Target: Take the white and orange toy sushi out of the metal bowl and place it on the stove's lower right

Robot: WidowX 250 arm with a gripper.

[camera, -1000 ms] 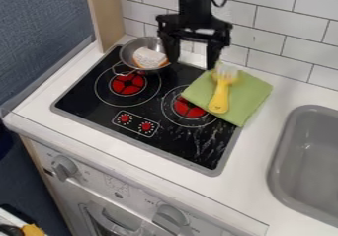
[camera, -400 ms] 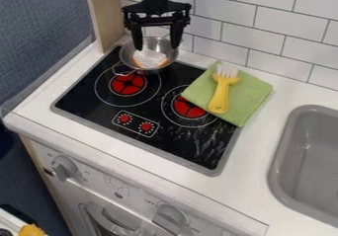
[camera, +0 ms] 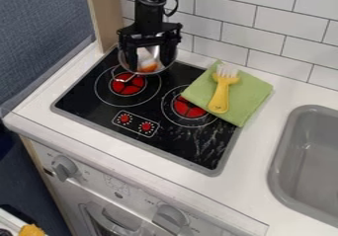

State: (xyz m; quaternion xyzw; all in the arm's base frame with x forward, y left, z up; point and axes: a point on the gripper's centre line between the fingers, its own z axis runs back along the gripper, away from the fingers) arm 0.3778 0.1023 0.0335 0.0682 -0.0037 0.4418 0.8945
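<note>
Orange-white piece (camera: 147,67) lies in the metal pan (camera: 159,71) — the tool (camera: 149,66) wide open around it, any hold unclear.

The fingers (camera: 150,64) are partly hiding the metal pan (camera: 163,68). The picture's right edge is cutting off the sink (camera: 310,146).

The tool (camera: 149,66) has moved sideways and down to the pan (camera: 154,72), which has shifted slightly.

Black arm (camera: 149,13), pincer (camera: 149,66) pointing down, spread wide
</note>
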